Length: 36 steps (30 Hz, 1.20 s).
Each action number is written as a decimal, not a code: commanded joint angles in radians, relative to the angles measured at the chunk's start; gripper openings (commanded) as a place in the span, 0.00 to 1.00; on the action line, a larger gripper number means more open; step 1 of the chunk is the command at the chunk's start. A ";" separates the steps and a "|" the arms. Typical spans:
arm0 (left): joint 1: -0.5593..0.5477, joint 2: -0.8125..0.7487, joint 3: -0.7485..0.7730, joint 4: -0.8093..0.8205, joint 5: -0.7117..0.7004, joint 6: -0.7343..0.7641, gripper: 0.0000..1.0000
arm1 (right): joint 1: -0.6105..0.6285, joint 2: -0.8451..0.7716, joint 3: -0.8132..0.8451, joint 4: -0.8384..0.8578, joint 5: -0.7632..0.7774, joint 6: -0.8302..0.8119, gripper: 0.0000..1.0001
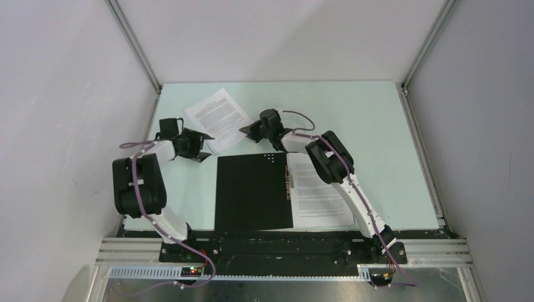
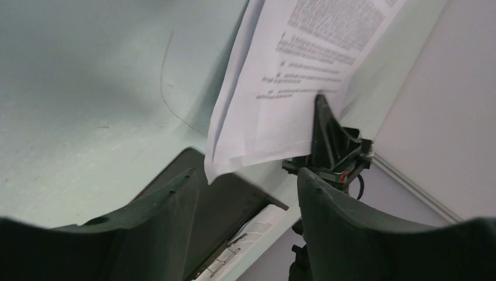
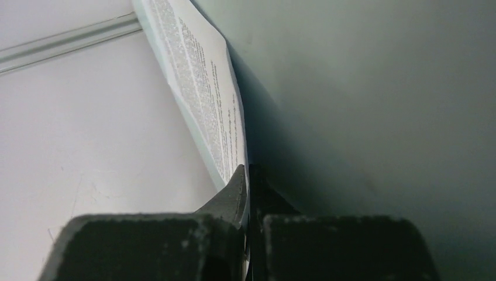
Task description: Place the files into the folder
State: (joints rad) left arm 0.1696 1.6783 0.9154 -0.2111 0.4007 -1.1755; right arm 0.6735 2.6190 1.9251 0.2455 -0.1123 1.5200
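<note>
1. Nearest to the arm bases, the folder lay open on the tabletop, its black inside facing up.
2. One printed sheet lay flat on the right half of the folder, just right of the metal spine clip. The right arm reached across above this sheet.
3. Further back on the left side, the left jaws stood apart and held nothing. A low corner of the second sheet hung just beside one of them; I cannot tell if it touched.
4. Just beyond the far edge of the folder, the right jaws were pressed together on the right edge of the second sheet.
5. The second sheet was outside the folder, near the folder's far left corner and turned askew. Its gripped side was lifted from the tabletop and bent.
</note>
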 commanded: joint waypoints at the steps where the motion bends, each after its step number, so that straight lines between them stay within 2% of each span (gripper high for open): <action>1: -0.013 -0.113 -0.012 -0.015 -0.005 0.079 0.72 | -0.035 -0.172 -0.144 -0.054 0.042 -0.074 0.00; 7: -0.039 -0.171 -0.066 -0.015 -0.027 0.063 0.82 | -0.062 -0.420 -0.367 -0.073 0.019 -0.073 0.00; 11: -0.092 -0.189 -0.126 0.062 -0.037 0.015 0.95 | -0.078 -0.512 -0.490 -0.069 -0.034 -0.036 0.00; 14: -0.131 -0.153 -0.176 0.228 0.016 -0.078 0.96 | -0.076 -0.570 -0.548 -0.143 -0.028 -0.073 0.00; 16: -0.158 -0.129 -0.170 0.262 0.028 -0.095 0.96 | -0.084 -0.621 -0.594 -0.169 0.000 -0.106 0.00; 22: -0.184 -0.077 -0.144 0.318 0.041 -0.127 0.95 | -0.106 -0.703 -0.688 -0.192 -0.065 -0.168 0.00; 32: -0.248 -0.016 -0.189 0.410 0.031 -0.230 0.84 | -0.085 -0.829 -0.835 -0.154 -0.070 -0.173 0.00; 36: -0.268 -0.042 -0.226 0.409 0.000 -0.226 0.86 | -0.089 -0.843 -0.839 -0.153 -0.075 -0.181 0.00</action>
State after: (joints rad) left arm -0.0769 1.6665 0.7250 0.1642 0.4244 -1.3743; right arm 0.5831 1.8286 1.0924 0.0628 -0.1768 1.3582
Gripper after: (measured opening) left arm 0.846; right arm 0.009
